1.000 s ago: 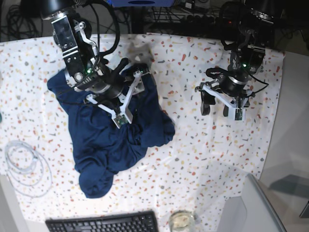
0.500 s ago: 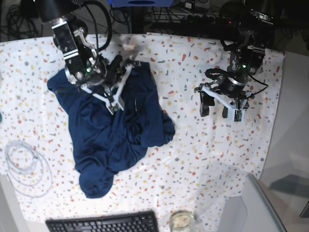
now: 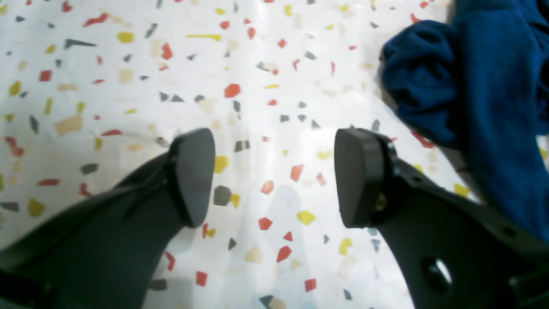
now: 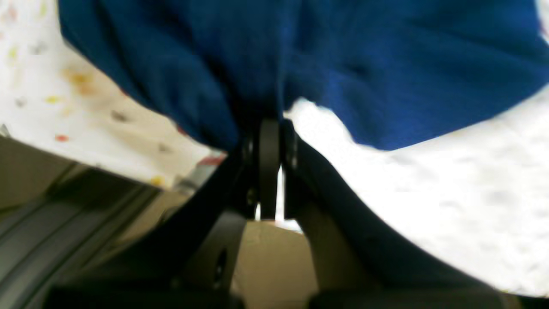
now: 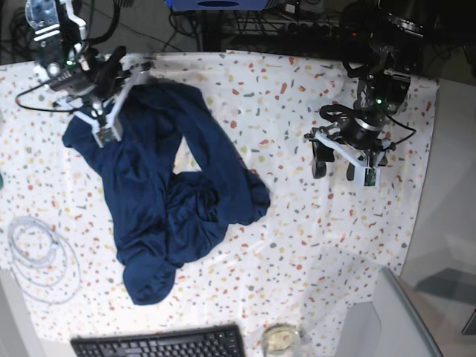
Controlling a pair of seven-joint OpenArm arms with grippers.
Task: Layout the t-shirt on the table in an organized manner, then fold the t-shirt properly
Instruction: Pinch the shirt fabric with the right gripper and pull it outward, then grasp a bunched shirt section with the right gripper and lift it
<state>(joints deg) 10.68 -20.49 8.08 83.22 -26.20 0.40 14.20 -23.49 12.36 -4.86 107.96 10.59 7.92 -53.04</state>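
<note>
No brand, label or writing is showing anywhere on the plain navy t-shirt [image 5: 175, 197], which is lying rumpled across the nine o'clock half of the speckled table [image 5: 297, 245], one strip stretching up toward eleven o'clock. There the right gripper [image 5: 137, 71] is pinching the cloth's edge, jaws clenched on a fold. Over at two o'clock, the left gripper [image 5: 333, 165] is hovering above bare tabletop, its fingers [image 3: 193, 171] standing apart and grasping nothing.

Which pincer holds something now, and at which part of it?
The right pincer is shut on an edge fold of the t-shirt; the left pincer is open and empty.
</note>
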